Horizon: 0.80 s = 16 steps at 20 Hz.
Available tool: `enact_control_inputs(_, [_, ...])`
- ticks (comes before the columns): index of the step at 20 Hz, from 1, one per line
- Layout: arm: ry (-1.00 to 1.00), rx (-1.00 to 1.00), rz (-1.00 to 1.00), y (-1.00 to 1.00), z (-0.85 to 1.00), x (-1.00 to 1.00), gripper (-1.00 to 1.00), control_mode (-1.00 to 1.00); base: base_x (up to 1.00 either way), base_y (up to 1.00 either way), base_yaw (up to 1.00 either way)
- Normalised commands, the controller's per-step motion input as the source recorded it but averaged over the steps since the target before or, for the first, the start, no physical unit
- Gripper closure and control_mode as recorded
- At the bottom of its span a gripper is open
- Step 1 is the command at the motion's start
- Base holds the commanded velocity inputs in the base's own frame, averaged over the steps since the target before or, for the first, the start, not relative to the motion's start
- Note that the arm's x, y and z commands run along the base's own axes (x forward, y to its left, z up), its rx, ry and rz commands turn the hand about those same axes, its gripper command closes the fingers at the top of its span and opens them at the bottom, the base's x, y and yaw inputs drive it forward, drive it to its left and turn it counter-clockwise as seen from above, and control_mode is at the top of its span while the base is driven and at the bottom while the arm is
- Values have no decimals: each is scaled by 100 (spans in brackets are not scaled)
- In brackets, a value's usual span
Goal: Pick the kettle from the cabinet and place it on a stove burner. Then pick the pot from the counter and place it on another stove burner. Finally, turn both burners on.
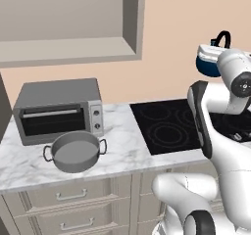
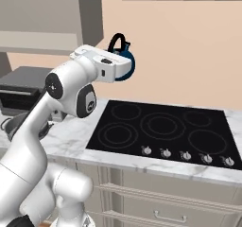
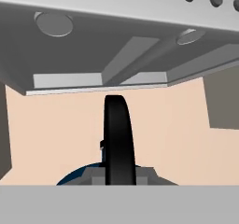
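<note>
Dark-blue and round, the kettle [image 2: 124,66] hangs in the air from the gripper [image 2: 118,60], whose jaws are pinched narrow on its black arched handle [image 3: 119,139]. Taking the cooktop [image 2: 160,131] as the landmark, the kettle is carried high above its rear left part, well clear of the glass. The open cabinet [image 1: 68,48] it belongs to lies up and to the left of the cooktop; the pot [image 1: 75,152] sits on the counter [image 1: 122,151] left of the cooktop, in front of the toaster oven [image 1: 59,109].

The step in hand looks like the kettle's transfer. Next, it should be lowered squarely onto one ring, keeping it level, then released, leaving another burner free for the pot.
</note>
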Motion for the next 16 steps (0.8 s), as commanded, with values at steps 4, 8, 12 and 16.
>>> enact_control_inputs(4, [0, 0, 0, 0, 0, 0, 100, 100, 1, -15, 8])
enact_control_inputs(8, [0, 0, 0, 0, 0, 0, 100, 100, 1, -24, 9])
enact_control_inputs(12, [0, 0, 0, 0, 0, 0, 100, 100, 0, -23, 8])
enact_control_inputs(16, [0, 0, 0, 0, 0, 0, 100, 100, 1, -34, 5])
